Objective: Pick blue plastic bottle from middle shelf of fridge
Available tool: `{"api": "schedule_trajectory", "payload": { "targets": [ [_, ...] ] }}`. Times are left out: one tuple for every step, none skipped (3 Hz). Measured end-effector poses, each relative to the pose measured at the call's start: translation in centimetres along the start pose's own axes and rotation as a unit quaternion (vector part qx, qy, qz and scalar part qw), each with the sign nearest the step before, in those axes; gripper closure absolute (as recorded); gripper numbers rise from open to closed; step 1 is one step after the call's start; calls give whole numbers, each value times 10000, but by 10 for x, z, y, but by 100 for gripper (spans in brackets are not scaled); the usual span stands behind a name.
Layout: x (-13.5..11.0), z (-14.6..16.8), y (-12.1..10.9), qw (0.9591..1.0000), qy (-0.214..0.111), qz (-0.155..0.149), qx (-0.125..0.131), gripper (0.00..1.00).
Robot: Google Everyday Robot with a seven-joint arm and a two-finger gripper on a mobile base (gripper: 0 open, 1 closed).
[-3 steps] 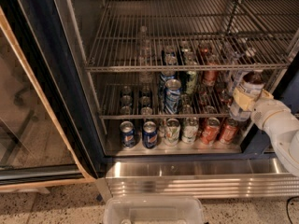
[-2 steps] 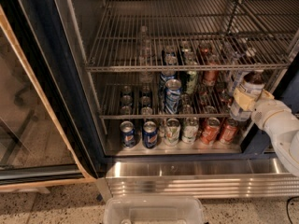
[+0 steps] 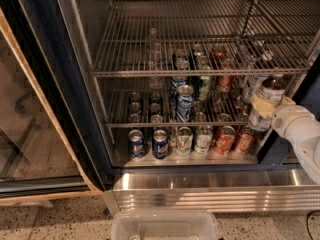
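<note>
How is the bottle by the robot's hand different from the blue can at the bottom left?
The bottle is taller than the blue can. The bottle is see-through with dark drink inside; the can is solid blue. The end effector is at the bottle, on the right of the fridge; the can sits far from it, lower down. Both are drinks in the fridge.

A dark brown drink and a blue-and-white label are seen on the bottle [image 3: 272, 90] at 3 o'clock, with the white-and-cream hand [image 3: 262, 105] set against it. The fridge [image 3: 75, 109] is framed in dark blue, and the shelf [image 3: 165, 124] is a silver wire grid. Blue cans [image 3: 160, 143] are shown at 6 o'clock and red cans [image 3: 225, 140] at 4 o'clock.
</note>
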State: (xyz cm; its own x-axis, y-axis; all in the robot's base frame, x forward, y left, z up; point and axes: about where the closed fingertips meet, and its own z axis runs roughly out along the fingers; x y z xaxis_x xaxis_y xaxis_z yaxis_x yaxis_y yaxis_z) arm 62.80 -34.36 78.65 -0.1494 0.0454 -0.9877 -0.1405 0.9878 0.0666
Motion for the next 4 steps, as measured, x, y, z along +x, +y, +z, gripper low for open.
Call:
{"api": "schedule_trajectory", "payload": {
  "targets": [
    [-1, 2, 1, 9998, 215, 11, -17, 100],
    [-5, 8, 75, 9925, 848, 525, -712, 100],
    [-5, 5, 96, 9883, 1008, 692, -909, 100],
    [-4, 5, 96, 9883, 1008, 692, -908, 100]
  ]
}}
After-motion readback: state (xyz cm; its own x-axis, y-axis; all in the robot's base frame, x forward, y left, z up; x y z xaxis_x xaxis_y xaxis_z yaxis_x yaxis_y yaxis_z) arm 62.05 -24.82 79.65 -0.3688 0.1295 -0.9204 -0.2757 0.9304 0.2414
